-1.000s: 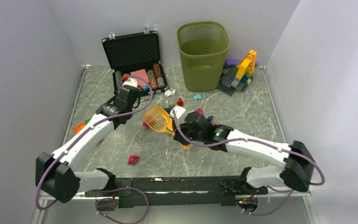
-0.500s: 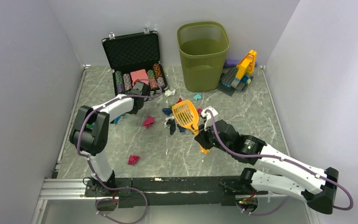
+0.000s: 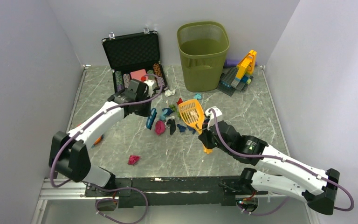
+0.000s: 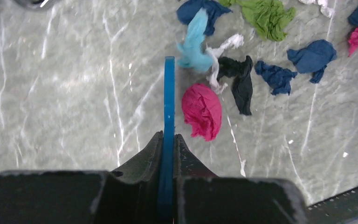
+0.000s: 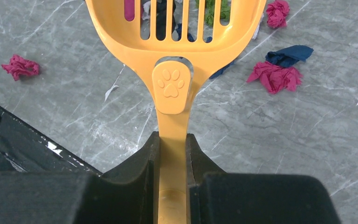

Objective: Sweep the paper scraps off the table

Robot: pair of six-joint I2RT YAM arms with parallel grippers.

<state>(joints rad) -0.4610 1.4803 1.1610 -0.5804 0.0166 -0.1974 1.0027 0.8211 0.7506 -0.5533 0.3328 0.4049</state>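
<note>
Seen from above, two white robot arms work over a grey-green marble-patterned table scattered with small crumpled paper scraps in pink, navy, teal, green and white. The left gripper is clamped tight on a thin flat blue plastic scraper blade, seen edge-on and reaching out over the table. Just to the blade's right lies a bright pink paper wad, with most of the other scraps bunched close beyond it. The right gripper is closed around the handle of an orange slotted plastic scoop with a paw print on its neck; the scoop's mouth faces the cluster from the opposite side, so the scraps lie between the two tools. One lone dark pink wad sits well apart, near the front edge of the table. An olive-green mesh wastebasket stands at the back. The step in hand looks like gathering: pushing the pile with the blade toward the scoop. The next move probably calls for the blade to stay low against the surface and travel toward the scoop's lip, while the scoop holds steady and flat so the wads ride in rather than slip underneath or scatter sideways.
</note>
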